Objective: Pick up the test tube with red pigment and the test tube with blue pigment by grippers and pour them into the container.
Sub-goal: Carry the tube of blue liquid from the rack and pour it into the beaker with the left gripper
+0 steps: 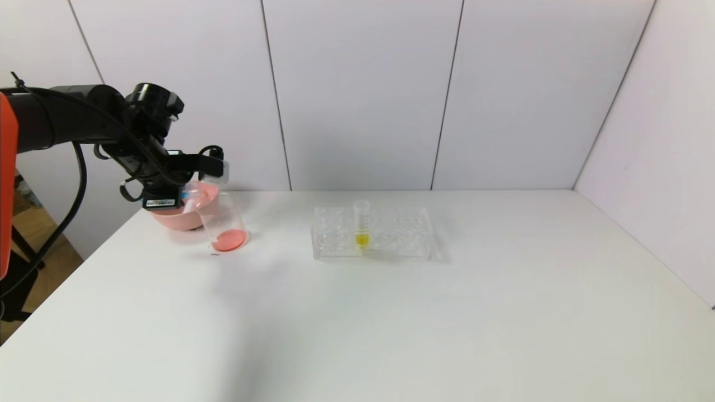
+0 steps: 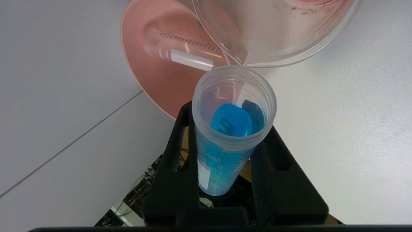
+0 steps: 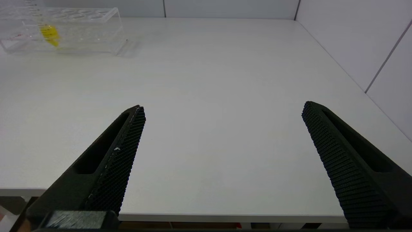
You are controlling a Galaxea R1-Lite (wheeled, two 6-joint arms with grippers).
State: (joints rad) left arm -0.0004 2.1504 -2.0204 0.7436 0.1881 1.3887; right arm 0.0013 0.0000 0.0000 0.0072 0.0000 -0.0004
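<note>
I see a bare white worktop [image 1: 391, 312] boxed in by pale wall panels [image 1: 357, 89]. My left gripper [image 2: 225, 151] is clamped on the test tube with blue pigment [image 2: 225, 138]; the right gripper [image 3: 222, 112] is spread apart.

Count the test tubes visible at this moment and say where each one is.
3. The blue-pigment tube is clamped in the left gripper beside the beaker; an emptied tube lies in the pink bowl; a yellow-liquid tube stands in the rack.
</note>
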